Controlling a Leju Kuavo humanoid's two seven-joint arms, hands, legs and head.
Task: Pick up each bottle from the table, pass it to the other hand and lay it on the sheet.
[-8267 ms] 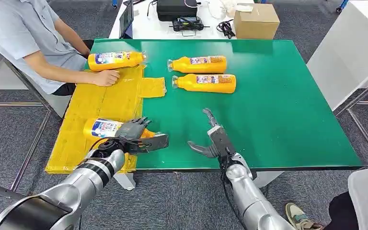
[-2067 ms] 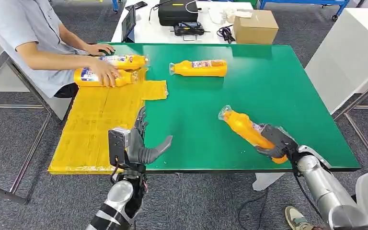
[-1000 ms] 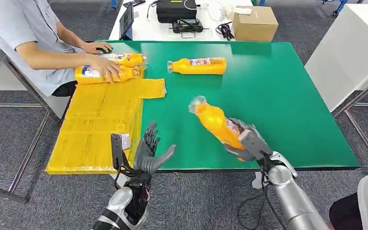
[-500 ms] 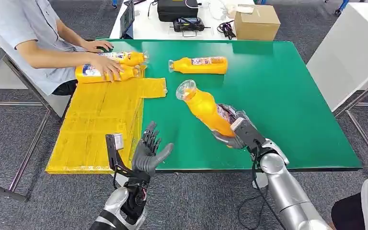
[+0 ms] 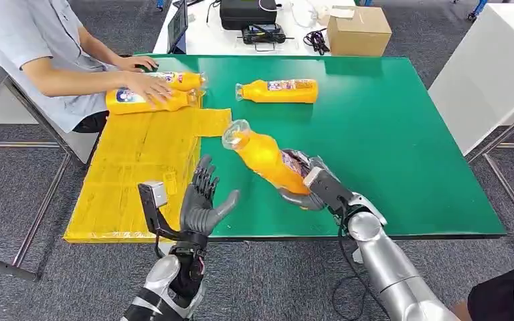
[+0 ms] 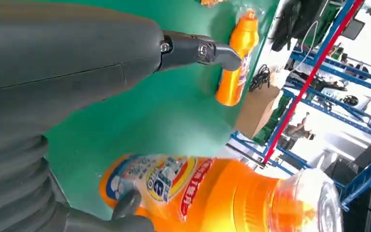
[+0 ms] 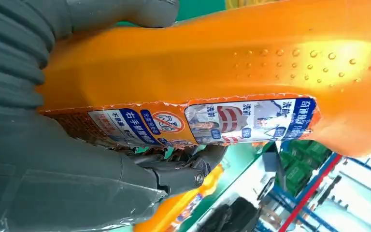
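Head view first: our right hand (image 5: 308, 189) has its fingers wrapped round the base end of an orange bottle (image 5: 265, 160), held tilted above the green bench (image 5: 401, 147) with the clear cap aimed at our left hand (image 5: 201, 204). That one's raised, holding nothing, fingers spread, near the cap but not touching. The yellow sheet (image 5: 134, 174) is just beside it, with a person's hand (image 5: 148, 89) on two bottles at its far end. A spare bottle (image 5: 278, 90) lies on the bench.

Left wrist view: the bottle's label and cap are close in front of the thumb (image 6: 198, 48).

Right wrist view: fingers clamped on glossy plastic; the shrink label looks torn. We'd guess stiff, slick, probably fairly heavy, so take the waist below the cap.
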